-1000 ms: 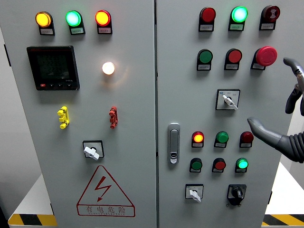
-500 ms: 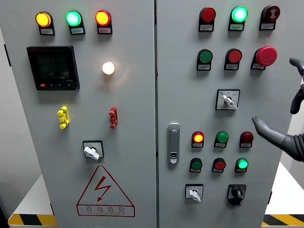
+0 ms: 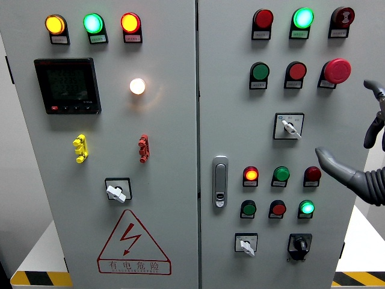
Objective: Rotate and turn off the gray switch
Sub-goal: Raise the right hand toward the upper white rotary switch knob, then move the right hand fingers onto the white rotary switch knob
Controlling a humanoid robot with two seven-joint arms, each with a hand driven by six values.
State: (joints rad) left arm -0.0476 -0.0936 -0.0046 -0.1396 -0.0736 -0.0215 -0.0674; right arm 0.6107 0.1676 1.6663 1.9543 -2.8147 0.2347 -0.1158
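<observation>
Right hand: the right hand (image 3: 361,150) enters at the right edge, fingers spread and holding nothing; one grey finger (image 3: 334,165) points left toward the right door, others curl near the edge.
Left hand: out of view.
Gray switches, count: three rotary switches with pale gray knobs on square plates.
Gray switch, upper right: the upper gray switch (image 3: 289,126) sits on the right door under the red button row, nearest the hand, which is apart from it.
Gray switch, lower right: the lower gray switch (image 3: 245,244) is near the bottom of the right door.
Gray switch, left door: the left-door gray switch (image 3: 117,191) is above the triangular warning sign (image 3: 133,244).
Black switch: one black rotary switch (image 3: 299,244) beside the lower gray one.
Left door lamps: three on top, amber lamp (image 3: 55,24), green lamp (image 3: 92,23), red-orange lamp (image 3: 130,22); one white lamp (image 3: 137,86) lit below.
Meter: one black digital meter (image 3: 67,85) on the left door.
Clips: one yellow clip (image 3: 79,149), one red clip (image 3: 143,149).
Right door round buttons and lamps: six in the two upper rows, counting the red mushroom button (image 3: 337,70); six more in the two lower rows.
Door handle: one metal door handle (image 3: 220,181) at the right door's left edge.
</observation>
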